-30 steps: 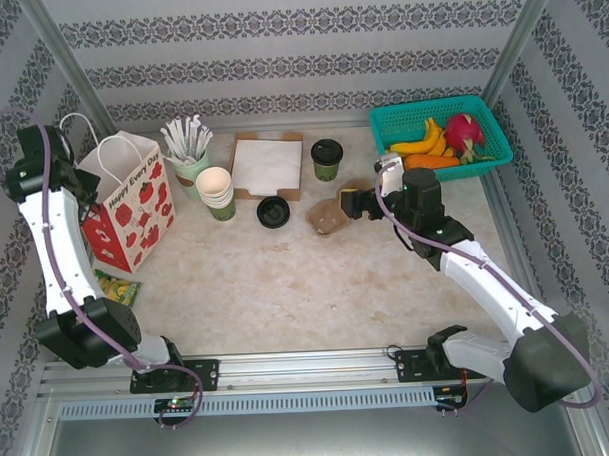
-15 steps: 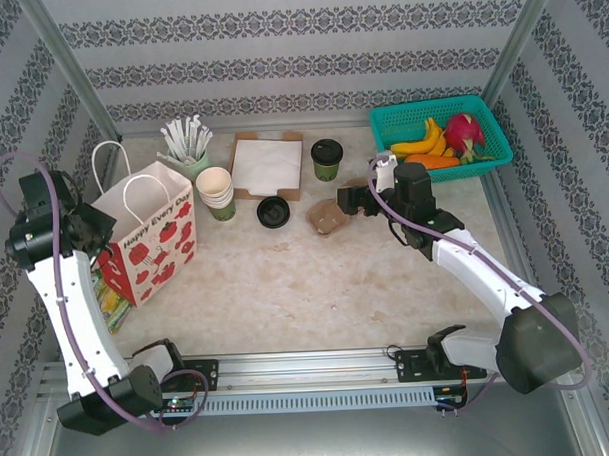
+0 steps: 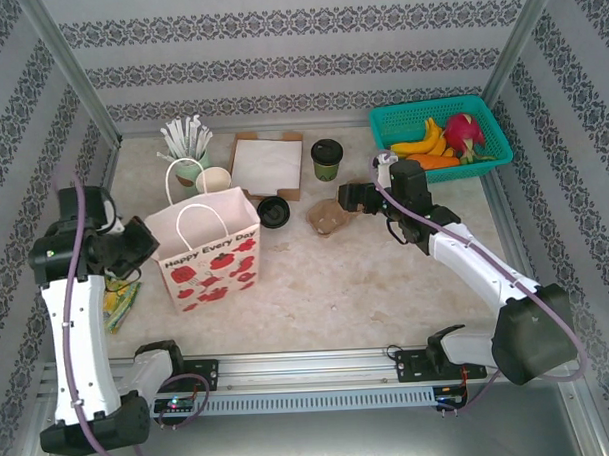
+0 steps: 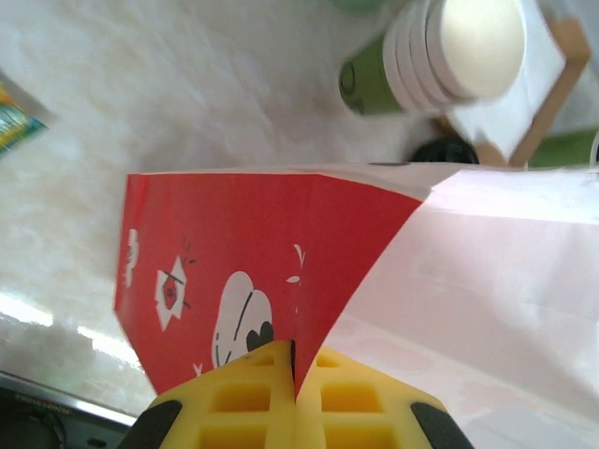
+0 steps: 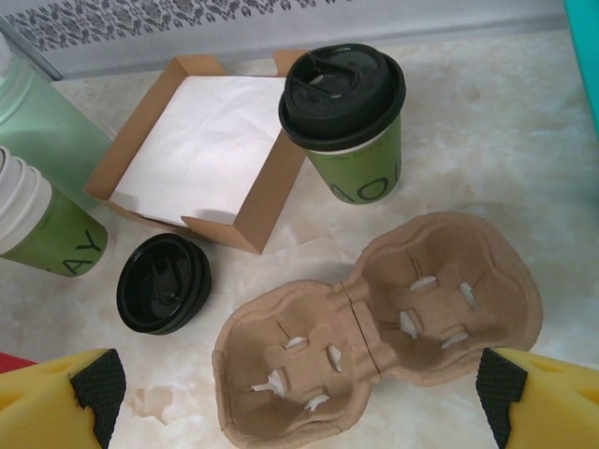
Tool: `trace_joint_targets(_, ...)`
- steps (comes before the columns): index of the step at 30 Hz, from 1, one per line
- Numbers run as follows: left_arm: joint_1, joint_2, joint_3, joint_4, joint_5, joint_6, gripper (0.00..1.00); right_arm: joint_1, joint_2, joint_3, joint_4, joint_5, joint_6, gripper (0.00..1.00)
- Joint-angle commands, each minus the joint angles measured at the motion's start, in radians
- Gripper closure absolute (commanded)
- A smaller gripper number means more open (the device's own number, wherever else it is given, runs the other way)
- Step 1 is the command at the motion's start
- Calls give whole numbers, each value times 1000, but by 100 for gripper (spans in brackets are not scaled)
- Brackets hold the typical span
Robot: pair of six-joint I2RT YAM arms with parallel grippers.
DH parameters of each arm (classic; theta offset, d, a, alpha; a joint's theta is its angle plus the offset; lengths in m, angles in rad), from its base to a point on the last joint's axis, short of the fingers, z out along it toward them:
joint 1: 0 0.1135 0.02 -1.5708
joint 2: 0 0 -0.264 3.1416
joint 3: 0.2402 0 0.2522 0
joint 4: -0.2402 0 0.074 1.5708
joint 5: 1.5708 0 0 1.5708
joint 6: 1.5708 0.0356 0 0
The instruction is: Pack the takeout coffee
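At the table's back, saw the takeout coffee [image 3: 327, 159] upright, lid on, just right of the napkin box [image 3: 267, 164]. Found the left gripper [image 4: 295, 360] pinched tight on the paper bag's [image 3: 210, 253] red side fold. Found the right gripper [image 3: 350, 198] spread wide above the pulp cup carrier [image 5: 374, 318], near the coffee.

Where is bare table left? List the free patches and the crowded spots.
Free: the wide near-centre table between the paper bag and the right arm. Crowded: behind it, where the cup carrier, loose lid, napkin box and takeout coffee cluster by the right gripper.
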Motion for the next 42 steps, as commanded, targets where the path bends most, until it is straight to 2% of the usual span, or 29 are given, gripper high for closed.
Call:
trace_joint_targets(1,-107,-8,-58,85,19,-88,100,-18,6,30,-12,11,32,2)
trace_joint_targets(6,-281,25,-83,171,-47,-181,100,-40,49,65,-70,-80,-18,2)
trace_joint_targets(10,-402,53,-84,231,-89,-245,90,-59,122,130,-186,-160,-113,2)
trace_joint_targets(15,-542,100,-90,287,-147,-322,84,-61,216,223,-315,-163,-236,4)
trace_joint_targets(19,-641,161,-60,316,-143,-330,70,-62,313,316,-430,-128,-306,10)
trace_joint_targets(22,-706,227,-6,296,-144,-265,59,-64,370,359,-464,-133,-336,13)
trace_joint_targets(24,-718,255,52,224,-192,-192,48,-67,393,377,-476,-143,-351,17)
trace_joint_targets(26,-717,247,79,176,-255,-143,32,-68,426,412,-509,-140,-376,22)
trace_joint_targets(29,-711,205,71,205,-263,-94,14,-66,485,473,-570,-123,-411,29)
trace_joint_targets(32,-700,176,82,212,-287,-67,0,-57,549,542,-647,-107,-454,35)
trace_joint_targets(37,-688,137,91,251,-385,-59,0,-41,640,627,-704,-92,-470,40)
trace_joint_targets(42,-687,61,12,358,-596,-177,0,-19,721,698,-748,-79,-474,44)
